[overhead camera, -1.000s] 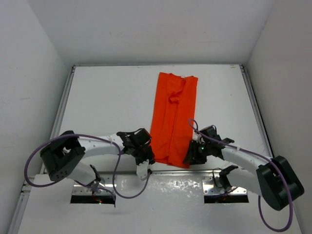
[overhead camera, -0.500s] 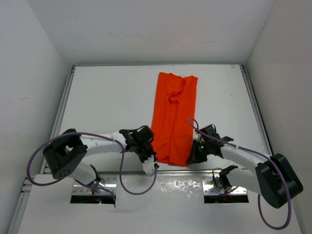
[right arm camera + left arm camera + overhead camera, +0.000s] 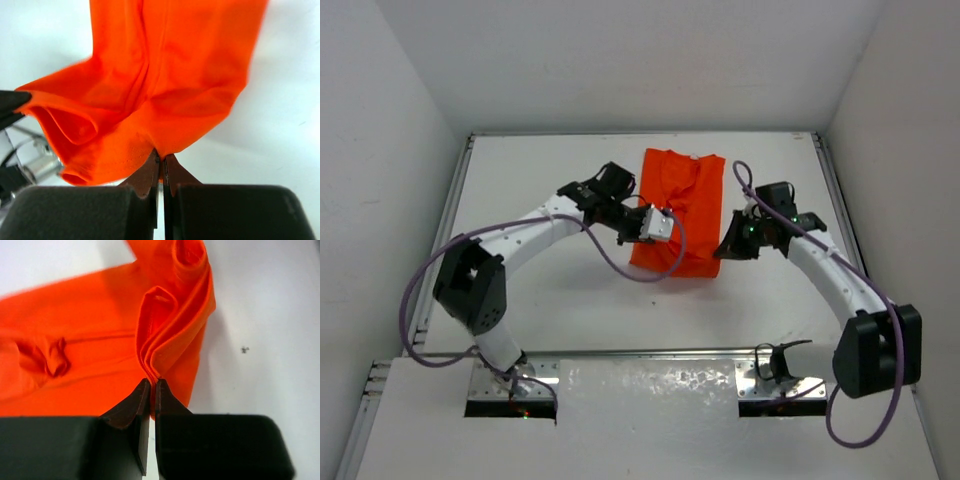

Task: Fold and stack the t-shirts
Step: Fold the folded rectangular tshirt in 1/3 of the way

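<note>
Half a second ago the t-shirt (image 3: 678, 210) was lying as a long strip reaching toward the arm bases. Now both arms are carrying its near hem up and away toward the collar end, doubling the cloth to roughly half its length. Left pincer (image 3: 152, 382) is clamping a bunched stack of layers at the left hem corner. Right pincer (image 3: 161, 156) is pinching the right corner, with cloth sagging between them. The lengthwise fold looks under way and not yet laid flat. The shirt is sitting far-centre on the tabletop (image 3: 540, 290), collar near the far edge. Bare surface is lying open left, right and nearside, though the right forearm is running close to the right rail (image 3: 836, 200).
</note>
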Robot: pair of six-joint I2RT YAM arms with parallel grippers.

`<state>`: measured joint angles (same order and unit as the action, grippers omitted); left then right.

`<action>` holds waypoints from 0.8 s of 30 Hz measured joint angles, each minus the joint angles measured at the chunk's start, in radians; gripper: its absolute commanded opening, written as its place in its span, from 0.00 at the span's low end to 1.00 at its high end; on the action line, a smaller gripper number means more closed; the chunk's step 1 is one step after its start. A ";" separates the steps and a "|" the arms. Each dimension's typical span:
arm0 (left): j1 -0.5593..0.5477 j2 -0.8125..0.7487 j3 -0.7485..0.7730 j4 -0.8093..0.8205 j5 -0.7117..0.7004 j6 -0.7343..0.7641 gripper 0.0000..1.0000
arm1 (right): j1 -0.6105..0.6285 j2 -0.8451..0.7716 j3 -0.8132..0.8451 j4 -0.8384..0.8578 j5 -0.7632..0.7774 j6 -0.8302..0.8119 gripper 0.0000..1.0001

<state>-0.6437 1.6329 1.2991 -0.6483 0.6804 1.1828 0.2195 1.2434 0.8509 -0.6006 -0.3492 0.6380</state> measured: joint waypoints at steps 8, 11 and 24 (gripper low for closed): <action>0.098 0.211 0.224 0.059 -0.026 -0.250 0.00 | -0.129 0.235 0.233 -0.010 -0.010 -0.060 0.00; 0.117 0.273 0.284 0.103 -0.047 -0.317 0.00 | -0.151 0.327 0.287 0.005 -0.023 -0.066 0.00; 0.180 0.420 0.328 0.294 -0.138 -0.507 0.00 | -0.171 0.660 0.552 0.035 -0.029 -0.069 0.00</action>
<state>-0.4633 2.0529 1.6272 -0.3546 0.5419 0.6754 0.0486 1.9034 1.4025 -0.5655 -0.3782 0.5686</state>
